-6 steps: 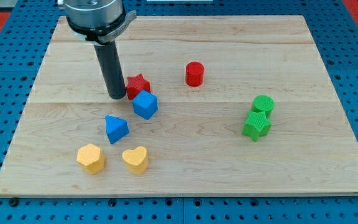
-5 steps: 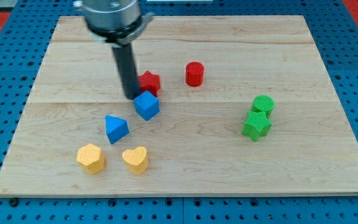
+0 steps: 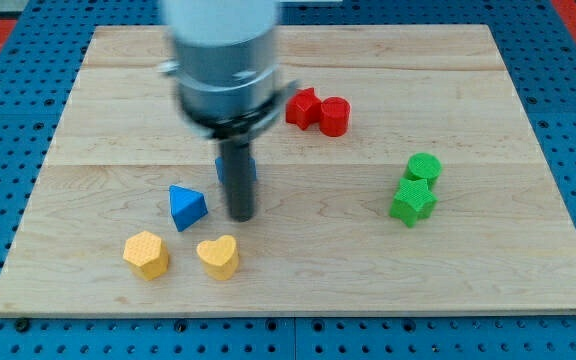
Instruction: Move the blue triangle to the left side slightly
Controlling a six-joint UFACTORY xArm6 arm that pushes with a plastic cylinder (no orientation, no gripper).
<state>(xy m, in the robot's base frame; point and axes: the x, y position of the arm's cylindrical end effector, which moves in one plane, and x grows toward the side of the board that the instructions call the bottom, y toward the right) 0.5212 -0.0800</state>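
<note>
The blue triangle point(image 3: 186, 207) lies on the wooden board point(image 3: 488, 240), left of centre and toward the view's bottom. My tip point(image 3: 240, 215) rests on the board just to the triangle's right, with a small gap between them. The rod stands in front of a second blue block point(image 3: 251, 168), which is mostly hidden behind it. The arm's body is blurred with motion.
A yellow hexagon-like block point(image 3: 146, 253) and a yellow heart point(image 3: 218, 256) lie below the triangle. A red star point(image 3: 303, 107) touches a red cylinder point(image 3: 334, 116) at upper centre. A green cylinder point(image 3: 423, 167) and a green star point(image 3: 412, 202) sit at the right.
My tip moved right and down, from beside the red star to the right of the blue triangle. The red star slid right against the red cylinder, which shifted right.
</note>
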